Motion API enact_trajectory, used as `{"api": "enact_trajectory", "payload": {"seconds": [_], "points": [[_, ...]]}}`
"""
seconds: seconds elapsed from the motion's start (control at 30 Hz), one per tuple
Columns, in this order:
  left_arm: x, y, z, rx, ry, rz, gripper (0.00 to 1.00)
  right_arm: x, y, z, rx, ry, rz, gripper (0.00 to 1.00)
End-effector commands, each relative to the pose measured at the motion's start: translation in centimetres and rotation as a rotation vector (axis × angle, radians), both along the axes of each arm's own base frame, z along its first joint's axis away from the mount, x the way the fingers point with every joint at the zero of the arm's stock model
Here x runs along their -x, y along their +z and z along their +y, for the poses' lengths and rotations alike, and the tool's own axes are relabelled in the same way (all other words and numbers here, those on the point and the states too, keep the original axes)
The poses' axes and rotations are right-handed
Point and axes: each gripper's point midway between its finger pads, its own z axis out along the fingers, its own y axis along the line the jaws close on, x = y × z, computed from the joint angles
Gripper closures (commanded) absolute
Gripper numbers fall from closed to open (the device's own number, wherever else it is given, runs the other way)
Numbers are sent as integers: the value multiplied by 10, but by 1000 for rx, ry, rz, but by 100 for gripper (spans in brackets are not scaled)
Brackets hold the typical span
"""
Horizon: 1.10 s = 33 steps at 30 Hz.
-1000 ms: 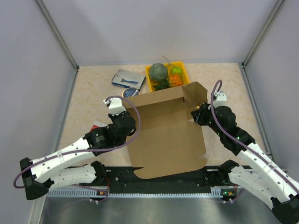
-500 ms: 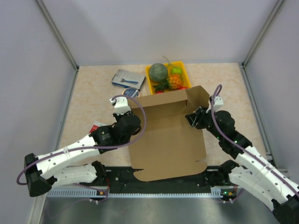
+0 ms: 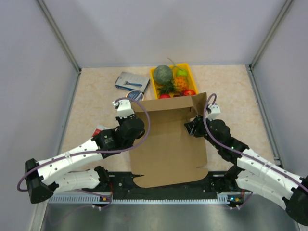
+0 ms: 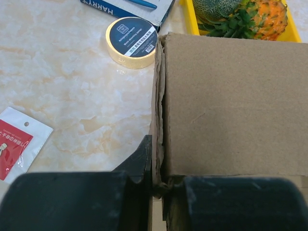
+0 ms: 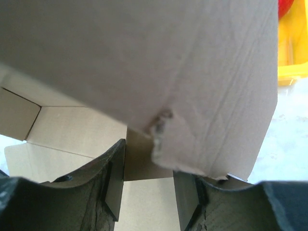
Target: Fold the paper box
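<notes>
The paper box (image 3: pixel 168 149) is a brown cardboard sheet held tilted over mid-table with its far wall and side flaps raised. My left gripper (image 3: pixel 133 114) is shut on the doubled cardboard at the box's far-left corner; in the left wrist view, the jaws (image 4: pixel 159 182) pinch that folded edge of the box (image 4: pixel 231 106). My right gripper (image 3: pixel 190 127) is at the far-right corner, pressing against the raised side. In the right wrist view it (image 5: pixel 149 187) stands open, its fingers apart below a bent flap of the box (image 5: pixel 159 62).
Right behind the box stands a yellow fruit tray (image 3: pixel 153 83). A blue-grey packet (image 3: pixel 132 81) and a tape roll (image 3: pixel 134 96) lie at the far left. A red packet (image 3: pixel 100 130) lies beside my left arm. Grey walls enclose the table.
My right gripper has moved left and inward, pushing the box's right side in. My left gripper sank slightly early on, then kept its grip.
</notes>
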Motion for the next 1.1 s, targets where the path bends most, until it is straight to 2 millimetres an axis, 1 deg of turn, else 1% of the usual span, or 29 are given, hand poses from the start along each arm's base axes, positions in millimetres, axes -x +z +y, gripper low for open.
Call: {"api": "enact_trajectory", "payload": {"seconds": [0.0, 0.03, 0.07, 0.13, 0.17, 0.2, 0.23, 0.27, 0.3, 0.33, 0.37, 0.47, 0.5, 0.57, 0.6, 0.63, 0.67, 0.7, 0.73, 0.77, 0.8, 0.83, 0.87, 0.9, 0.93, 0.97, 1.0, 1.03, 1.07], "points": [[-2, 30, -20, 202, -25, -55, 100, -2, -3, 7, -55, -9, -16, 54], [-2, 29, -20, 203, -24, -56, 100, -1, -5, 10, -62, 6, -14, 54], [-1, 24, -19, 195, -22, -51, 100, 1, -7, 13, -62, 20, -8, 51], [-3, 25, -22, 206, -33, -72, 100, 4, -9, 21, -62, 64, 14, 47], [-3, 16, -20, 163, -46, -76, 100, 9, -17, 21, -34, 83, 53, 43], [-5, 20, -22, 180, -50, -106, 100, 11, -15, 22, -31, 96, 63, 40], [-5, 10, -16, 153, -43, -111, 100, 16, -16, 23, -28, 115, 79, 34], [-6, 5, -12, 110, -45, -121, 100, 24, -25, 15, 8, 114, 119, 29], [-9, 12, -12, 130, -45, -163, 100, 28, -22, 11, 21, 113, 122, 26], [-8, -3, -6, 83, -40, -163, 100, 32, -22, 5, 32, 108, 129, 23], [-11, -7, 0, 43, -39, -178, 100, 40, -17, -1, 35, 120, 116, 18], [-15, -22, 13, 37, -19, -183, 100, 55, -4, -8, 27, 150, 110, 13], [-16, -23, 17, 43, -20, -180, 100, 64, -1, -14, 34, 154, 130, 13], [-19, -34, 24, 27, -14, -162, 100, 73, 3, -22, 44, 152, 159, 13], [-20, -35, 26, 22, -10, -164, 100, 80, 11, -27, 49, 154, 170, 13], [-20, -40, 28, 3, -12, -158, 100, 84, 16, -29, 50, 159, 176, 13], [-20, -39, 28, -15, -23, -167, 100, 86, 20, -32, 53, 154, 173, 13], [-21, -40, 28, -21, -32, -170, 100, 85, 41, -34, 40, 152, 138, 12], [-20, -45, 29, -39, -38, -166, 100, 84, 42, -41, 77, 128, 141, 12], [-20, -43, 28, -51, -46, -174, 100, 80, 49, -47, 111, 104, 126, 9], [-20, -45, 30, -57, -43, -175, 100, 75, 71, -54, 124, 73, 89, 8], [-20, -48, 31, -63, -44, -173, 100, 64, 64, -64, 224, 14, 121, 7], [-19, -49, 31, -76, -53, -175, 100, 57, 66, -71, 305, -4, 111, 7], [-19, -47, 29, -67, -64, -186, 100, 48, 83, -75, 334, -26, 87, 8], [-18, -52, 30, -75, -69, -182, 100, 41, 84, -75, 370, -22, 102, 9], [-18, -52, 30, -78, -73, -184, 100, 31, 79, -79, 425, -19, 133, 12], [-18, -53, 30, -80, -75, -184, 100, 25, 90, -77, 414, -6, 118, 13], [-18, -55, 30, -85, -81, -181, 100, 26, 92, -65, 379, 69, 125, 14], [-17, -56, 30, -90, -85, -181, 100, 19, 86, -58, 396, 120, 148, 16]]}}
